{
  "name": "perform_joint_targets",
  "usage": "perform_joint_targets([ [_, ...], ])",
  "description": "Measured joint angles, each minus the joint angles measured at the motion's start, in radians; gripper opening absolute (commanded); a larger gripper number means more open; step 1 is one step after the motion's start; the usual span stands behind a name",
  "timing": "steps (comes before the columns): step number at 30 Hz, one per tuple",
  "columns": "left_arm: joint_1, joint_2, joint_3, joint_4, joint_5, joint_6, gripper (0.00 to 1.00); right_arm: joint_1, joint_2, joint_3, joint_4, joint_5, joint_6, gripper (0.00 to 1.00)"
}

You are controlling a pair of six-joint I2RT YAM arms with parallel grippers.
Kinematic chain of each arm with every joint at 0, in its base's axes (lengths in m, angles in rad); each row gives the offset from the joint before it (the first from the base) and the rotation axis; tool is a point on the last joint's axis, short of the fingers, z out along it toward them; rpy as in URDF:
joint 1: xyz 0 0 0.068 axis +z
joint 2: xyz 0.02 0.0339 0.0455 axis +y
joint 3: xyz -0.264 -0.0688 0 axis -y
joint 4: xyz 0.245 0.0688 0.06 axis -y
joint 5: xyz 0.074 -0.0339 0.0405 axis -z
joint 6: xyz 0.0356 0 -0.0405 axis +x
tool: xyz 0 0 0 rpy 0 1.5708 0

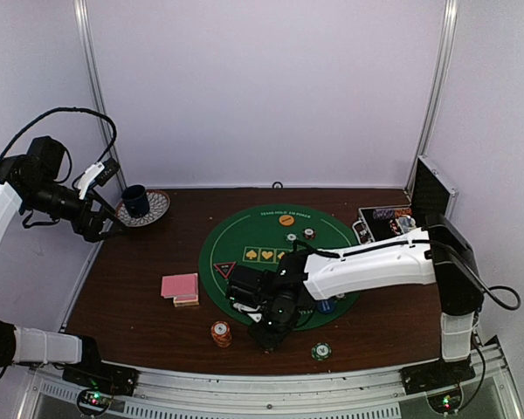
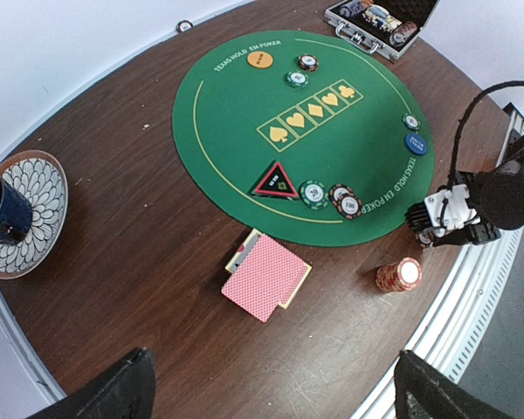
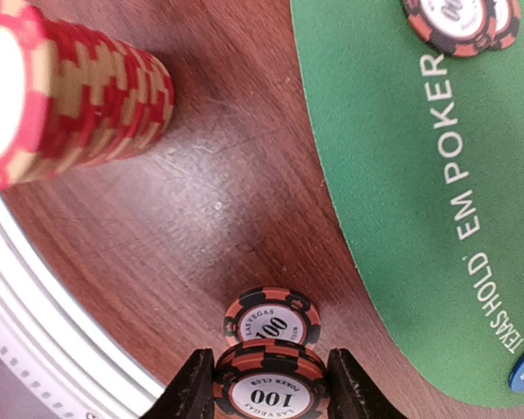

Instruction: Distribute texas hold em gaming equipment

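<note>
Beside the round green felt mat (image 3: pixel 402 131), the right gripper (image 3: pixel 266 390)'s fingers (image 3: pixel 190 391) clamp a red-and-black striped 100 poker chip (image 3: pixel 266 397), its twin (image 3: pixel 271 321) lying just ahead.

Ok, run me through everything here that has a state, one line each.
Case: lid open.
Left pincer: open, empty.
Right pincer: shut on a 100 chip.
Cards: stacked backs up, pile skewed.
Cup: upright on plate.
Red chip stack: standing, beside the mat.
</note>
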Motion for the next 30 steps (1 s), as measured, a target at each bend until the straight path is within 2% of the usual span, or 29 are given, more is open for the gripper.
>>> perform_joint_targets([
  [11,0.000,0.000,0.000,0.000,0.000,0.000,0.97,-0.015,-0.028,0.011,-0.016,0.006,0.000,0.41],
  [21,0.000,-0.001,0.000,0.000,0.000,0.000,0.98,-0.216,-0.115,-0.130,0.005,0.035,0.000,0.40],
  [30,0.000,-0.008,0.000,0.000,0.000,0.000,0.98,-0.254,-0.106,-0.160,0.042,0.038,-0.013,0.39],
])
